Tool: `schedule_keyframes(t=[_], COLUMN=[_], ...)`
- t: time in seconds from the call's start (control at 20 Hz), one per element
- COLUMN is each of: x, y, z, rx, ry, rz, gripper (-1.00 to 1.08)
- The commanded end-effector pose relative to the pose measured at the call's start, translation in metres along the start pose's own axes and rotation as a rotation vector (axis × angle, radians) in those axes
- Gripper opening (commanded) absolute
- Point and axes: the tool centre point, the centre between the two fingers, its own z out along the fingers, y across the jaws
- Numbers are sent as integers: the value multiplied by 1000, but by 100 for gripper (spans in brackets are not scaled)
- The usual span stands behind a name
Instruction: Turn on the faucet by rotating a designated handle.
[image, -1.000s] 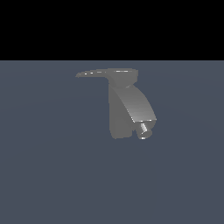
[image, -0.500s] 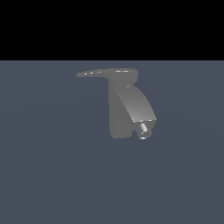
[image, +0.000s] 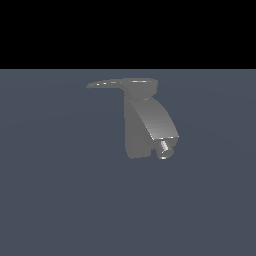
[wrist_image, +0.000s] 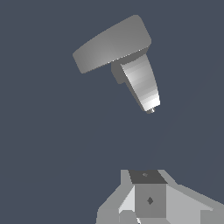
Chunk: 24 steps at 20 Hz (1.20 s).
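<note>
Standing alone on the dark grey floor (image: 60, 200), the faucet (image: 137, 135) points its sloped spout and shiny nozzle (image: 165, 149) toward the exterior view's right. Its handle (image: 107, 83) reaches flat from the top cap toward the exterior view's left. The gripper (wrist_image: 151, 205) sits apart from it, out of the exterior view; I cannot tell whether it is released or clenched.

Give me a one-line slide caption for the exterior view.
Grey faucet standing alone, its thin handle pointing toward the exterior view's left, nozzle facing down-right; no gripper in sight.
</note>
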Motion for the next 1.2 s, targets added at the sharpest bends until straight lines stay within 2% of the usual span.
schedule_keyframes(t=[0.0,0.6,1.15], x=[6,43,88], y=[-11,-60,-94], z=[10,56,98], rx=[0,-1,-2], ry=[-1,-3,-6], rz=[55,316,553], gripper=[-100,-100,-100])
